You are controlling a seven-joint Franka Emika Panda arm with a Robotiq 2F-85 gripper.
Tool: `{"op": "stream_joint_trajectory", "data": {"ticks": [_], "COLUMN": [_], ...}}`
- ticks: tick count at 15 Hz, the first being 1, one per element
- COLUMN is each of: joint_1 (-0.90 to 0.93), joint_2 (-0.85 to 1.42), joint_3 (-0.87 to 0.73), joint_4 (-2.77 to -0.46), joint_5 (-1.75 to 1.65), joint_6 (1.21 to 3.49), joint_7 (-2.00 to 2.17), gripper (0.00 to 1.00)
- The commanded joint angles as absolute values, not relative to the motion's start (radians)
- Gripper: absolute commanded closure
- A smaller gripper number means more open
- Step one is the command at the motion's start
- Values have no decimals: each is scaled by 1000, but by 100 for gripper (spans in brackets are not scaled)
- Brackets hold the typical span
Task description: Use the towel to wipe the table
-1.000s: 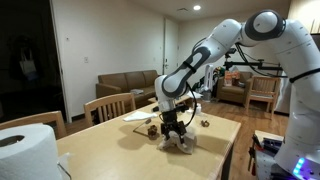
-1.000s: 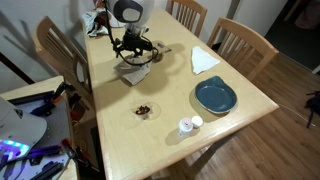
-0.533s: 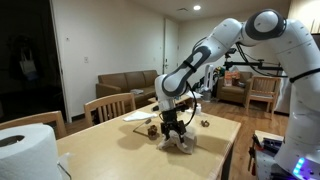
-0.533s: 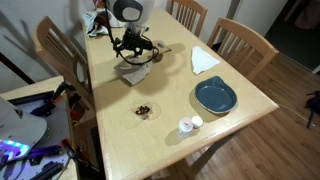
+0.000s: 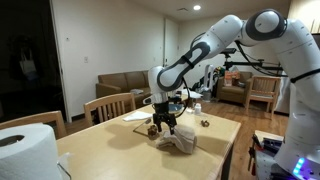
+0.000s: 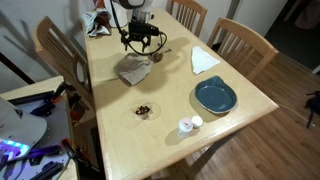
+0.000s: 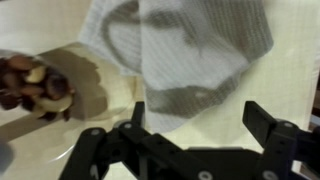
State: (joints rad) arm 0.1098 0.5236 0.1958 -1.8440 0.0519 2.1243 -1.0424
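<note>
The towel [image 6: 134, 70] looks soft, light and limp, likely to bunch and slide, so a raised fold near its middle seems the best place to pinch. It lies crumpled on the worktop [image 6: 170, 115], just below and beside the gripper [image 6: 141, 42], which hangs spread and empty, apart from the cloth.

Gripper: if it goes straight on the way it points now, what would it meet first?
Probably the towel: in the wrist view it lies right ahead of the open gripper, with the table beneath. The gap is hard to judge.
</note>
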Motion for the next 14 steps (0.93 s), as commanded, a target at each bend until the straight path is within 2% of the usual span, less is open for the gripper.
{"op": "stream_joint_trajectory", "data": {"ticks": [1,7,14], "joint_1": [167,151,126], "joint_2": [592,704,647], "joint_3": [168,212,221], "joint_4": [-1670,-1584,-1759], "joint_5": [-28,59,126], "joint_6": [2085,2120,2215], "joint_7": [-854,-700,-435], "gripper": [0,0,0]}}
